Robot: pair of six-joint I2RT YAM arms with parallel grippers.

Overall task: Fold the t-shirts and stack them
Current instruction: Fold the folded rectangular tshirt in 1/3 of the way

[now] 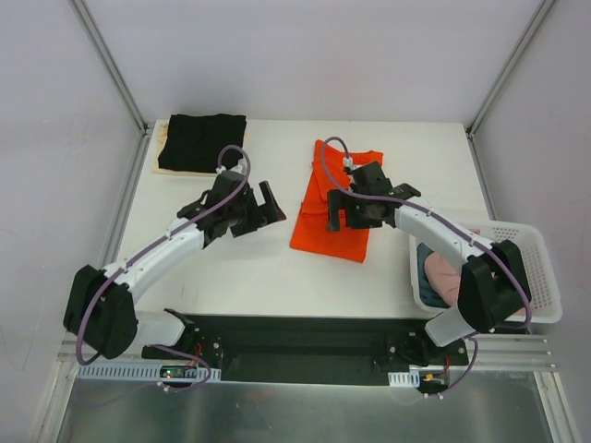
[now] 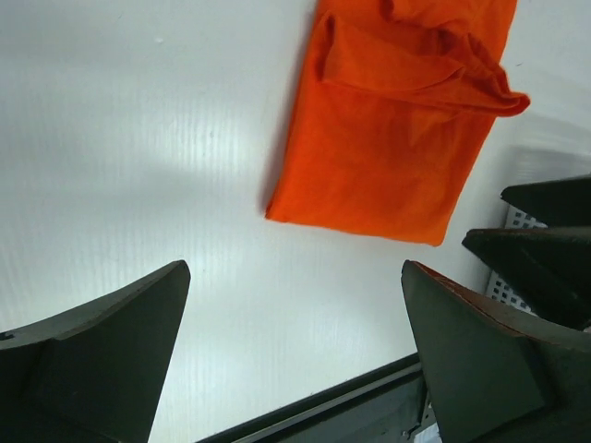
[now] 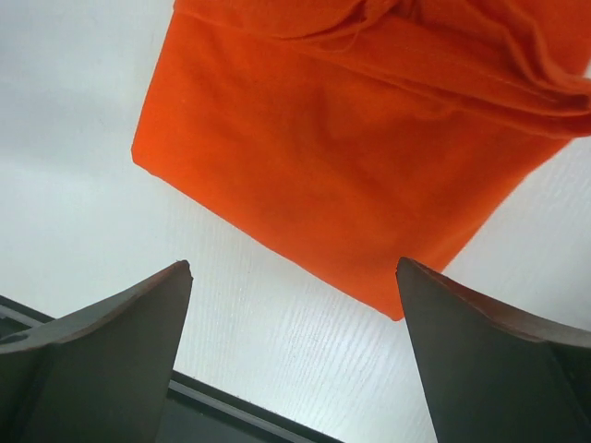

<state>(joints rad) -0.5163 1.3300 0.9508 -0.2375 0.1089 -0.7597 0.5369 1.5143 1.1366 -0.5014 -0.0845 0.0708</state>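
Both wide open, the left gripper [image 1: 261, 212] is hovering beside the folded orange-red t-shirt [image 1: 316, 231], the right gripper [image 1: 343, 218] over it.

left end effector [image 2: 295, 277] jaws apart | right end effector [image 3: 294, 268] jaws apart | both arms extended forward
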